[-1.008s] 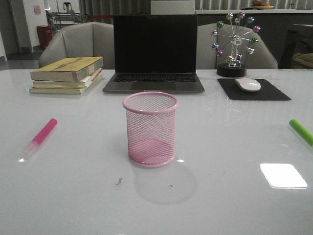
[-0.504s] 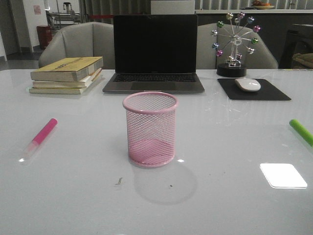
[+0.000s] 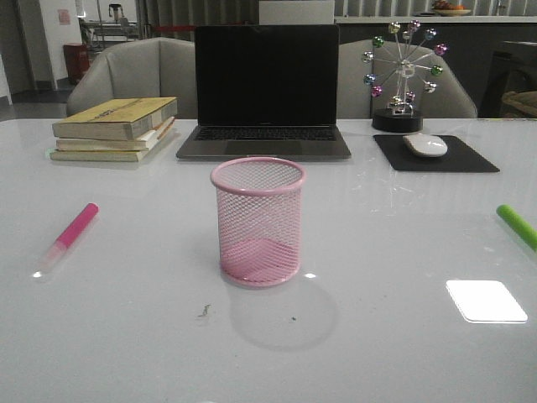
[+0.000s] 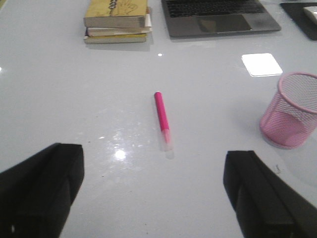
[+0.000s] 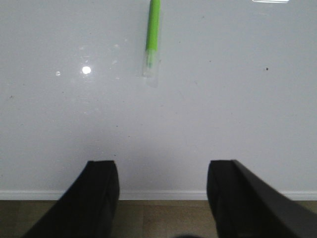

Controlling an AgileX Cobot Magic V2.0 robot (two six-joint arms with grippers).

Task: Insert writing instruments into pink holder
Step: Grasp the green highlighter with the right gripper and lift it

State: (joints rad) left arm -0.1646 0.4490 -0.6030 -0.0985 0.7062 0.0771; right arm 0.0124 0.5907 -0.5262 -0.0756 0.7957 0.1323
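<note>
white glossy table point(image 3: 126, 336) | laptop point(image 3: 264, 92) at rear | both pincers spread apart, empty

Dim room, overhead light glaring off glossy table point(image 3: 126, 336) as a bright square patch; holder point(image 3: 258, 220) throws soft shadow twd camera; wrist views slightly blurry, maybe

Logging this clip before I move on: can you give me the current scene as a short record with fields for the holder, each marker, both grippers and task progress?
holder: pink holder upright at table centre, nothing inside
pink marker: pink marker lying flat on the table, left of the holder, apart from it
green marker: green marker lying flat near the table's right edge
left gripper: left gripper open, empty, above the table short of the pink marker
right gripper: right gripper open, empty, near the table's edge, short of the green marker
background: laptop, stacked books, mouse
progress: no marker inserted yet
</note>
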